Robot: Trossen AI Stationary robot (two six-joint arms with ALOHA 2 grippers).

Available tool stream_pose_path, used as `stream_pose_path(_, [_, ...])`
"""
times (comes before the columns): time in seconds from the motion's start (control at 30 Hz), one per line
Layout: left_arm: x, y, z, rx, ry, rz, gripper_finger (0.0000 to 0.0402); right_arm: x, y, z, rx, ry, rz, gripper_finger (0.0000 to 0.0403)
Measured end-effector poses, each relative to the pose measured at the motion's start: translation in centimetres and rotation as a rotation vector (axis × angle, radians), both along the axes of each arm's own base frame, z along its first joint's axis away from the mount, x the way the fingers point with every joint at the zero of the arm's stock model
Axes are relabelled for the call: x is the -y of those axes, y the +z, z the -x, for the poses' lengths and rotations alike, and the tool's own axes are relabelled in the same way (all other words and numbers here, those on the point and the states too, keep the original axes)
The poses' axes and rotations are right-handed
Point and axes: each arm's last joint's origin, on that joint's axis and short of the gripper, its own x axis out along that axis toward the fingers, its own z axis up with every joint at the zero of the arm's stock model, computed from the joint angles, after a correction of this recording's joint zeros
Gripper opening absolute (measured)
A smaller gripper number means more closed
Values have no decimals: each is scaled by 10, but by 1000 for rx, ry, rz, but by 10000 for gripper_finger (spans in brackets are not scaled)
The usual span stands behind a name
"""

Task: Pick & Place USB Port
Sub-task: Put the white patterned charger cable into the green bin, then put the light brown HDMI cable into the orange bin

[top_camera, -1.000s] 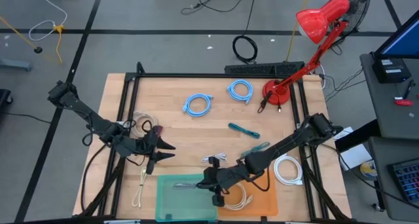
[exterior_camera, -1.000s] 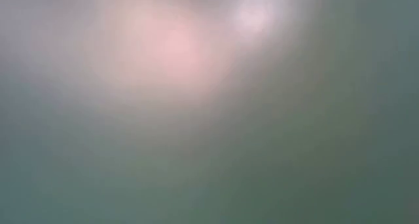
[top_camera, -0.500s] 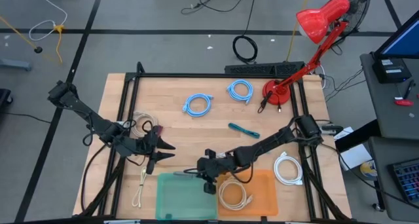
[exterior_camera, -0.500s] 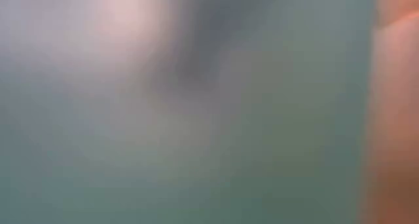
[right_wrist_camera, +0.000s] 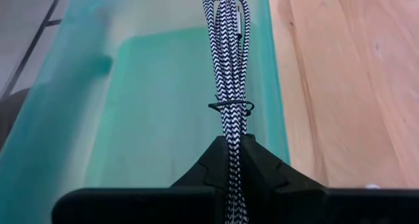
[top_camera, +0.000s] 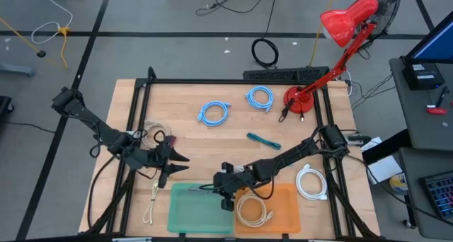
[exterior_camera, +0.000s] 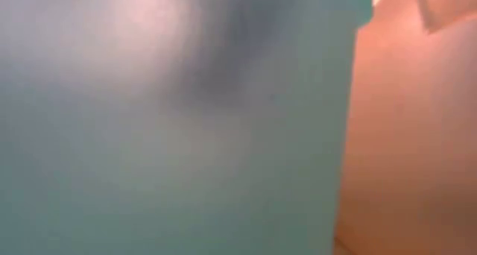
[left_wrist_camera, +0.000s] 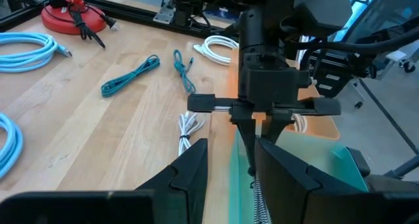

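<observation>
A black-and-white braided cable bundle (right_wrist_camera: pixel 228 60), bound by a thin black tie, juts out of my right gripper (right_wrist_camera: pixel 230 142), which is shut on it. In the high view my right gripper (top_camera: pixel 221 189) stands over the far rim of the green tray (top_camera: pixel 191 217), and the cable (top_camera: pixel 204 189) reaches out above the tray. My left gripper (top_camera: pixel 177 160) waits open left of the tray, with nothing between its fingers (left_wrist_camera: pixel 193 168). It faces the right gripper (left_wrist_camera: pixel 262 122). My right gripper pinches the bundle between its two fingers just behind the black tie (right_wrist_camera: pixel 229 127). The fingers slant down from the table's right and lie along the bundle. The looped end (right_wrist_camera: pixel 222 4) sticks out ahead over the green tray; whether it touches the tray I cannot tell.
An orange tray (top_camera: pixel 283 199) with a coiled white cable (top_camera: pixel 253 212) adjoins the green tray. Blue cables (top_camera: pixel 214 112), a teal cable (top_camera: pixel 263 140), white cables (top_camera: pixel 311 182) and a cream cable (top_camera: pixel 152 203) lie on the table. A red lamp (top_camera: pixel 304 100) stands at the far right.
My right gripper, still shut on the braided bundle, has swung from the seam between the two trays toward the table's far side and come lower, ending over the green tray's far rim. The white cable in the orange tray is now uncovered.
</observation>
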Motion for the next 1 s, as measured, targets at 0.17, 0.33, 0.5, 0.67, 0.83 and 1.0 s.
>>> stream_pose_path(0.17, [0,0,0,0,0,0,129,-3,-1,2,-16,7,0,14])
stream_pose_path(0.33, [0,0,0,0,0,0,129,-3,-2,3,-24,6,2,14])
stream_pose_path(0.5, [0,0,0,0,0,0,129,-2,-4,4,-51,5,13,14])
stream_pose_path(0.67, [0,0,0,0,0,0,129,-2,-3,4,-43,8,19,24])
stream_pose_path(0.83, [0,0,0,0,0,0,129,-2,-3,3,-28,9,28,63])
stream_pose_path(1.0, [0,0,0,0,0,1,129,-2,-2,3,-18,1,45,98])
